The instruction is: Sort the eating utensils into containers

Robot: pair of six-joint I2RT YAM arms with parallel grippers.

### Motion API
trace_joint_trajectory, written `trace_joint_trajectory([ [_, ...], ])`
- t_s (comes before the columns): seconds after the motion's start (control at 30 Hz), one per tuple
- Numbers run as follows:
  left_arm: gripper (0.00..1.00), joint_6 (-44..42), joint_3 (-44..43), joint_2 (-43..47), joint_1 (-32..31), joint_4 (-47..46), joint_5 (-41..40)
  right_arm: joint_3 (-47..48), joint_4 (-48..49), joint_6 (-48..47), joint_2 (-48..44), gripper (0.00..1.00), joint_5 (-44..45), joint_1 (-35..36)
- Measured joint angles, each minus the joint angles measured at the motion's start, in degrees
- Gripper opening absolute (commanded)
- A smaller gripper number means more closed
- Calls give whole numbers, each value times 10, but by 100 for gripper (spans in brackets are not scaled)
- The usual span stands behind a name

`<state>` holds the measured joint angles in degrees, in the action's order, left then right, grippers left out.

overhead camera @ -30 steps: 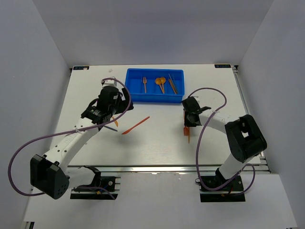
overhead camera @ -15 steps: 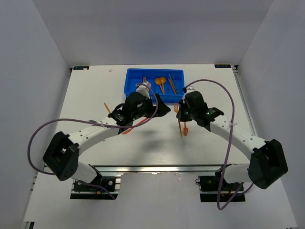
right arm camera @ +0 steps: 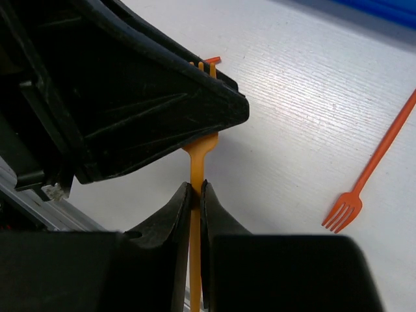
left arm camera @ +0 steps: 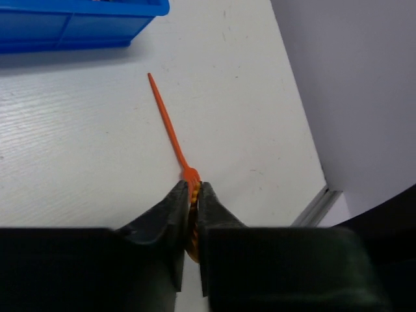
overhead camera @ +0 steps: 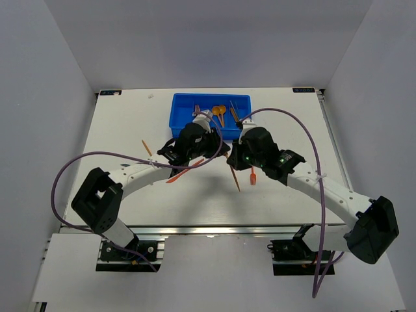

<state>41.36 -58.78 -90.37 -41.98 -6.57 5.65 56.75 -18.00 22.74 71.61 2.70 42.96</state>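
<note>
Over the middle of the table both grippers hold one yellow-orange fork (overhead camera: pixel 235 181). My right gripper (right arm camera: pixel 195 190) is shut on its handle (right arm camera: pixel 198 156). My left gripper (left arm camera: pixel 192 188) is shut on its tined head, whose tips (right arm camera: pixel 208 65) poke out past the left gripper's black body. In the top view the left gripper (overhead camera: pixel 224 153) and right gripper (overhead camera: pixel 233 168) almost touch. The blue tray (overhead camera: pixel 181 123) stands behind them, holding a fork (overhead camera: pixel 197 112), spoons (overhead camera: pixel 220 110) and dark sticks (overhead camera: pixel 234 114).
A red-orange fork (overhead camera: pixel 252 174) (right arm camera: pixel 354 195) (left arm camera: pixel 170 130) lies on the table just right of the grippers. An orange knife (overhead camera: pixel 184 171) lies partly under the left arm, and an orange stick (overhead camera: pixel 147 147) lies further left. The tray's front wall (left arm camera: pixel 71 29) is near.
The left arm swung from the left side to the middle and its open jaws closed on the fork's head. The right arm lifted the fork and carried it left to meet it.
</note>
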Motion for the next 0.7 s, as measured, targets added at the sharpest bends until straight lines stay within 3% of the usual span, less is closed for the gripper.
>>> trace_joint_trajectory([
  [0.07, 0, 0, 0, 0, 0, -6, 7, 1, -2, 1, 1, 0, 1, 2],
  [0.1, 0, -3, 0, 0, 0, -8, 10, 2, -4, 2, 2, 3, 4, 2],
  [0.17, 0, -9, 0, -1, 0, -11, 13, 3, -4, 6, 5, 37, 7, 2],
  [0.2, 0, -14, -1, -1, 0, -9, 12, 6, -4, 9, 7, 81, 14, 2],
  [0.23, 0, -22, -4, -1, 1, -4, 9, 6, -4, 15, 7, 89, 22, 2],
  [0.37, 0, -79, -57, -10, 35, 36, 12, 1, -17, 14, -16, 89, 82, 0],
  [0.47, 0, -109, -148, -47, 111, 40, 36, -11, -24, 16, -64, 89, 111, -14],
  [0.6, 0, -156, -360, -178, 198, 63, 42, -14, -31, 16, -102, 89, 132, -25],
  [0.7, 0, -201, -555, -310, 225, 104, 41, -25, -33, 15, -106, 89, 133, -25],
])
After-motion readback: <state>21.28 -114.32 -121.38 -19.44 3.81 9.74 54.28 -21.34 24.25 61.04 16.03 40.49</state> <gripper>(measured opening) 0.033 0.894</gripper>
